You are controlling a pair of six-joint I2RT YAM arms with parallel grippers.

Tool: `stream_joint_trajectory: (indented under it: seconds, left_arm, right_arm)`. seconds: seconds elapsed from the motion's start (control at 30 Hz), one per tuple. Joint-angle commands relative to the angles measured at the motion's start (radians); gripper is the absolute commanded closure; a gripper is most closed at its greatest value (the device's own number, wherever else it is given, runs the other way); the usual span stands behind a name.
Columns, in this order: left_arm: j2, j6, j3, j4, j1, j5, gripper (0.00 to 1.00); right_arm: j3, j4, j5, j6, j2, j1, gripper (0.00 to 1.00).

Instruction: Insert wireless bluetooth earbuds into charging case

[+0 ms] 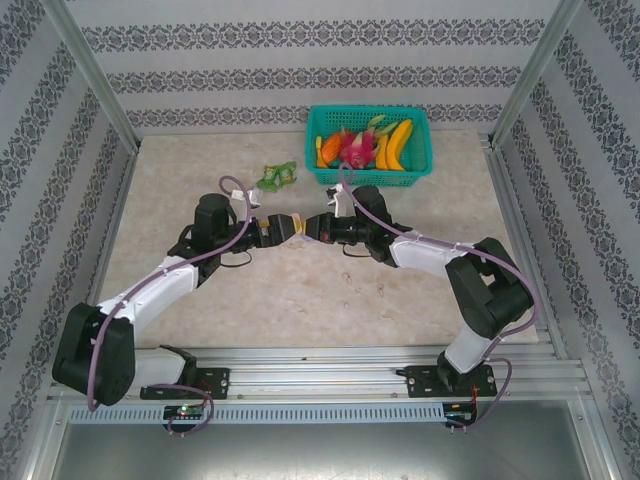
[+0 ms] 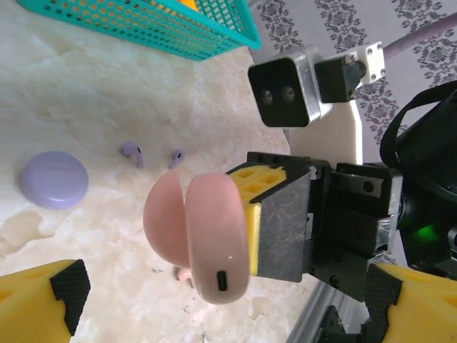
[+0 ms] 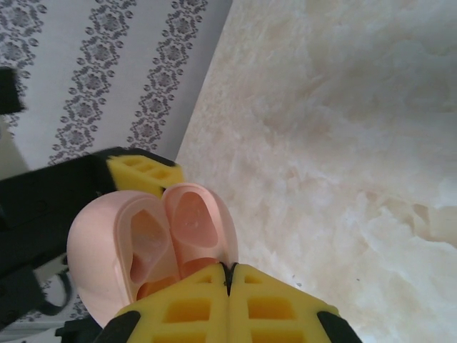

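A pink charging case, its lid hinged open, hangs above the table. My right gripper is shut on one edge of the open shell; its grey-padded fingers reach the case from the right in the left wrist view. My left gripper is open, with its yellow fingers wide on either side of the case and not touching it. Both grippers meet mid-table. A lilac case and two lilac earbuds lie on the table. A pink earbud peeks out from under the case.
A teal basket of toy fruit stands at the back of the table, with a green toy to its left. The basket's wall runs across the top of the left wrist view. The aluminium rail lines the near edge.
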Motion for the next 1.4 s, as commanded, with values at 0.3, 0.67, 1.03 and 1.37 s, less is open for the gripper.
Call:
stream_joint_trajectory:
  seconds: [0.3, 0.67, 1.03, 1.37]
  left_arm:
    - [0.194, 0.467, 0.636, -0.922, 0.004, -0.509, 0.0]
    - [0.398, 0.719, 0.917, -1.175, 0.004, -0.148, 0.06]
    - [0.54, 0.813, 0.965, -1.257, 0.003, 0.169, 0.26]
    - [0.613, 0.832, 0.975, -1.264, -0.001, 0.242, 0.46]
  right_arm:
    - [0.14, -0.303, 0.14, -0.446, -0.062, -0.031, 1.0]
    - [0.136, -0.367, 0.224, -0.75, -0.075, -0.014, 1.0]
    - [0.031, -0.353, 0.262, -0.79, -0.161, 0.014, 1.0]
    - [0.009, -0.314, 0.222, -0.747, -0.168, 0.023, 1.0]
